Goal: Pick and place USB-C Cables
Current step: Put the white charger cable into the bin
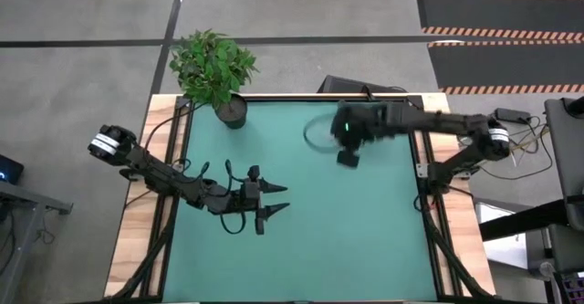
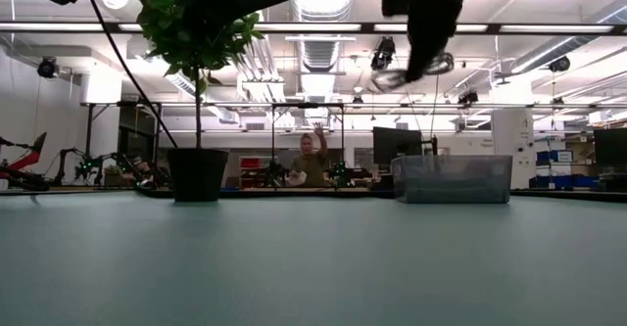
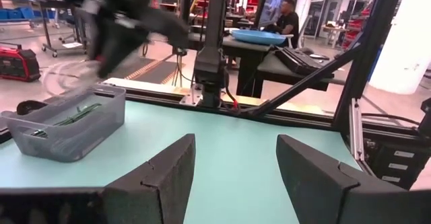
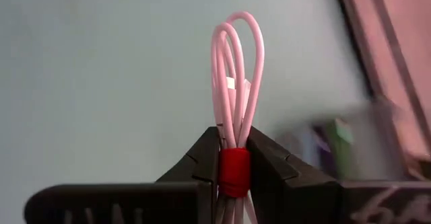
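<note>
Currently the right gripper (image 4: 229,150) has its fingers clamped on the white cable (image 4: 236,83), pinching it at the red tie (image 4: 233,172), with the looped end standing clear beyond the fingertips. From overhead, this gripper (image 1: 348,149) hangs above the surface (image 1: 365,240) toward 1 o'clock, and the level view shows it well clear of the tabletop, the bundle hanging beneath. A clear bin (image 3: 67,120) with cables already inside stands at the far edge near that arm; it is a faint outline from overhead, so whether the gripper is above it or just beside it cannot be told. Judged step: carrying the white cable to the bin. To do it well, hold the clamp on the tie firm, bring the bundle squarely over the bin's opening, lower until the loops pass the rim, then part the fingers; a release off-centre risks draping the loops over the wall. The left gripper (image 1: 274,201) waits at about 8 o'clock, fingers apart and holding nothing. A potted plant (image 1: 215,67) occupies the 11 o'clock corner, well apart from the right arm's path. The surface's middle and near half offer open room; the far edge and 3 o'clock frame lie close to the working arm.
</note>
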Controlling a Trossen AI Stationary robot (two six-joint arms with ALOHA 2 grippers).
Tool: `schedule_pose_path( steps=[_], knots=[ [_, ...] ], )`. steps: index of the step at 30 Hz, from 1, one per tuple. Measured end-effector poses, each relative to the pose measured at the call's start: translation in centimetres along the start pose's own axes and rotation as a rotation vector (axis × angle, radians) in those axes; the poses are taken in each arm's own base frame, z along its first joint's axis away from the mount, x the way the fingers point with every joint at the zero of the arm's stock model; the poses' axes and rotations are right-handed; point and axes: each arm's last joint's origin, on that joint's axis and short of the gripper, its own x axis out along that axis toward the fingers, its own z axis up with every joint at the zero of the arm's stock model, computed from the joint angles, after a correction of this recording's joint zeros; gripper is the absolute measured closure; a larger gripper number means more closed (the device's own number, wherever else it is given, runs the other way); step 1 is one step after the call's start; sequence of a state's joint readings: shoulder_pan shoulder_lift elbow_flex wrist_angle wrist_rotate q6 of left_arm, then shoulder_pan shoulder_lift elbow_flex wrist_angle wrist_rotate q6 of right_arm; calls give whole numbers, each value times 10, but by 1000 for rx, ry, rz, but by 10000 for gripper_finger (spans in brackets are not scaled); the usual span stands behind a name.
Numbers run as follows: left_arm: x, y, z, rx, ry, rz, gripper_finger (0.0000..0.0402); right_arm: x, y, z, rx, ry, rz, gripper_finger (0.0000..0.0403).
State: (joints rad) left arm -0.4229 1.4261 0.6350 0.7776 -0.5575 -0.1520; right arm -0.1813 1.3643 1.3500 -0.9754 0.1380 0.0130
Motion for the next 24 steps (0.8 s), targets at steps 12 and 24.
schedule_pose_path(
  steps=[12,24],
  knots=[
    [0,1,0,-24,0,3,208,17,-134,-32,65,420,-8,363],
    [1,1,0,-24,0,5,208,87,-162,-42,32,493,162,363]
  ],
)
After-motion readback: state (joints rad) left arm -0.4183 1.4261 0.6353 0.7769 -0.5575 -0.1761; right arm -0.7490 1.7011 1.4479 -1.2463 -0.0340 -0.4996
